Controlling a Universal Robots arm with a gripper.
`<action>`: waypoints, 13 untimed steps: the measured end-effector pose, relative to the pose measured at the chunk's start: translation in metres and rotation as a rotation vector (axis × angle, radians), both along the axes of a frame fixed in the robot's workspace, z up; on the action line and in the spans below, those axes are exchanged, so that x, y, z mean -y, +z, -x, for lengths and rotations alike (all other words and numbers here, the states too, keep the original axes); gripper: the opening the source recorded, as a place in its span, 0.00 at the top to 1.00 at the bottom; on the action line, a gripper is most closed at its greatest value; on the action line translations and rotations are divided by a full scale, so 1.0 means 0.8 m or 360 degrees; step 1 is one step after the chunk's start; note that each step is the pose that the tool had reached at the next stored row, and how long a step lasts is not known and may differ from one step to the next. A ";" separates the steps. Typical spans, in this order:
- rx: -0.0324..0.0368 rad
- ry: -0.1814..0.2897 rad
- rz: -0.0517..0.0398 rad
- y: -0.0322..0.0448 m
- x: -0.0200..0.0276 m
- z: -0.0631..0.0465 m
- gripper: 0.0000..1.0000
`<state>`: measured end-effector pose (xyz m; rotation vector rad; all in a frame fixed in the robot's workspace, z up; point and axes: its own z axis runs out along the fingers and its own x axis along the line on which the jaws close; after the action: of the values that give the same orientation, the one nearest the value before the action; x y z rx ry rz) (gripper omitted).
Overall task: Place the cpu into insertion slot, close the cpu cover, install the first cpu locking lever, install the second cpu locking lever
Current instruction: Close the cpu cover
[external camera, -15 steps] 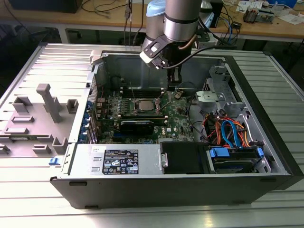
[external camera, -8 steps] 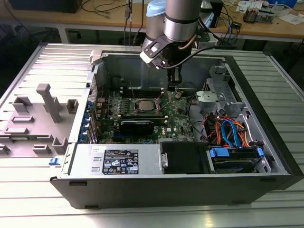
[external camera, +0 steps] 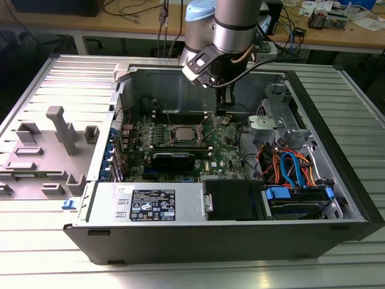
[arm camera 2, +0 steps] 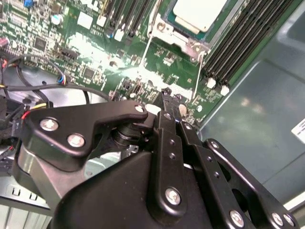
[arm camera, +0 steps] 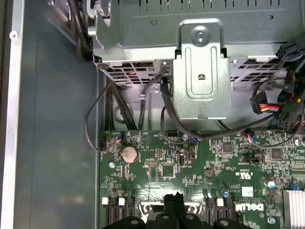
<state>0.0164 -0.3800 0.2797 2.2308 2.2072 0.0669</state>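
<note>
We see the black 2-fingered gripper [external camera: 224, 109] hanging from the arm near the upper centre of the exterior view, inside the open grey metal computer case [external camera: 150, 84] and just above the green motherboard [external camera: 224, 152]. Its fingers [arm camera: 170, 202] are drawn together, with no gap that we can make out, and nothing sits between them; both wrist views agree on this.

The cpu [external camera: 182, 133], a small flat square chip with a silver-grey metal top, sits in the insertion slot [external camera: 182, 143], the dark-rimmed square socket at the centre of the exterior view. From the gripper it lies toward the exterior view's left and a little lower in the frame, near but apart, with a strip of bare board between. Being square, the chip has no long axis.

In the second wrist view the cpu [arm camera 2: 198, 12] looks clean and level. The cpu cover [arm camera 2: 183, 42], a thin frame of dull grey metal, appears to lie down around its edges, though we cannot be sure it is fully seated. 2 thin bright wire levers [arm camera 2: 144, 55] run out from the socket's sides toward the gripper [arm camera 2: 167, 93]; we judge they are not latched. Long black memory strips [arm camera 2: 238, 43] flank the socket.
</note>
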 end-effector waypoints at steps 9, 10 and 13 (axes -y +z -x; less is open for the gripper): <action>-0.0003 0.0012 0.0007 -0.0144 -0.0008 -0.018 0.89; -0.0005 0.0029 0.0008 -0.0230 -0.0011 -0.018 0.89; -0.0008 0.0041 0.0008 -0.0363 -0.0010 -0.002 0.89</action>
<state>0.0176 -0.3792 0.2506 2.2029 2.2362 0.0553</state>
